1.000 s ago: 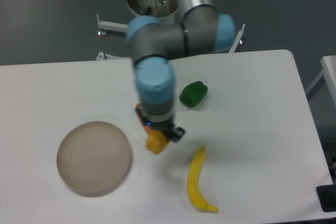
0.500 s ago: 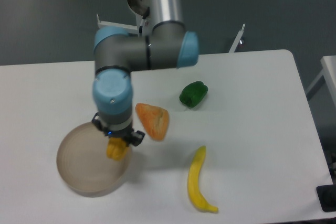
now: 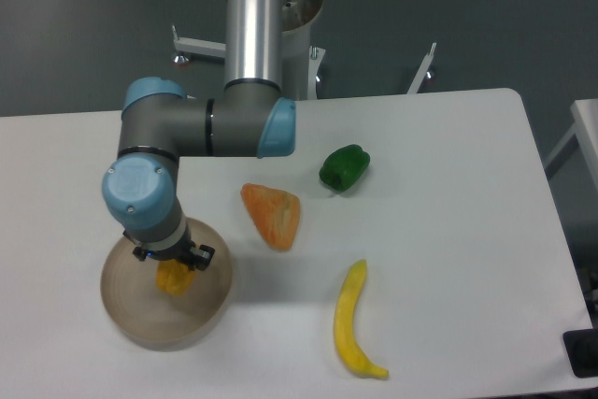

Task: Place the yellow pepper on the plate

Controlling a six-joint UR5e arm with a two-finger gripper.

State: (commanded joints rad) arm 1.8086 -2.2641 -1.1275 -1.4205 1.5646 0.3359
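Observation:
The yellow pepper (image 3: 174, 278) is small and yellow-orange. It hangs in my gripper (image 3: 174, 266) over the middle of the plate (image 3: 201, 310). The gripper is shut on the pepper, and the wrist hides the pepper's top and stem. The plate is round and beige-tan with a low rim, at the front left of the white table. I cannot tell whether the pepper touches the plate's surface.
An orange wedge-shaped food piece (image 3: 273, 215) lies right of the plate. A green pepper (image 3: 344, 167) lies further back right. A yellow banana (image 3: 352, 332) lies near the front edge. The arm's base stands behind the table.
The gripper has carried the yellow pepper left, from beside the banana to over the plate's middle. The orange wedge, hidden under the arm a second ago, now shows.

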